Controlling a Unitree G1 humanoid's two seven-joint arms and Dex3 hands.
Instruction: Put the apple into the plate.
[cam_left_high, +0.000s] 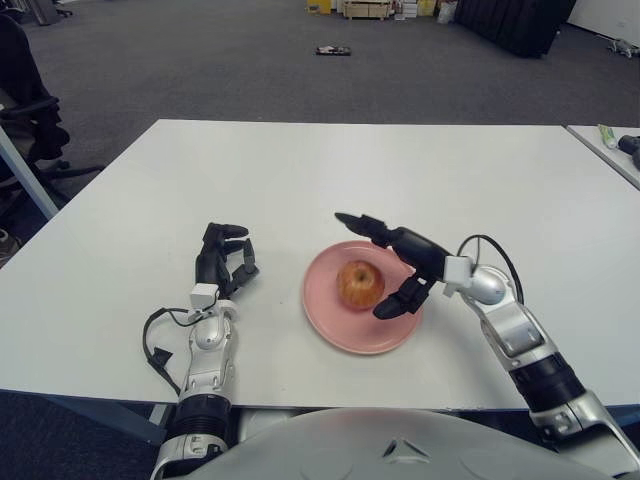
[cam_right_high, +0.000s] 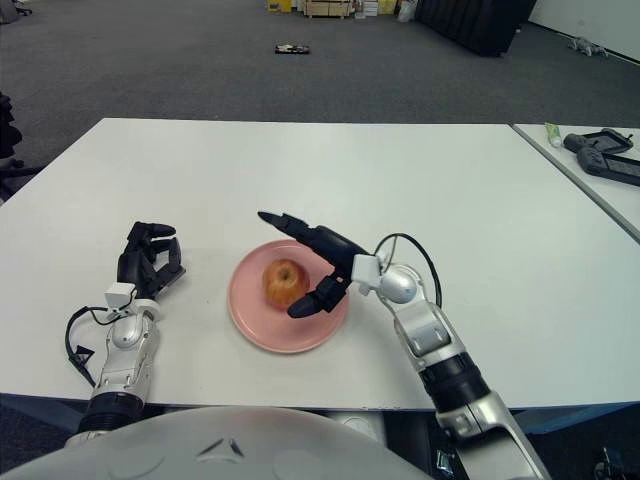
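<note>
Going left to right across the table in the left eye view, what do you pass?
Left hand → plate → apple on the plate → right hand, fingers spread, beside the apple.

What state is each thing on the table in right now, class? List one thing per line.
Apple: upright on the plate, free of any hand.
Plate: flat on the table, holding the apple.
Right hand: fingers spread open beside the apple, holding nothing.
Left hand: fingers curled, left of the plate, holding nothing.
Table: carrying the plate.
</note>
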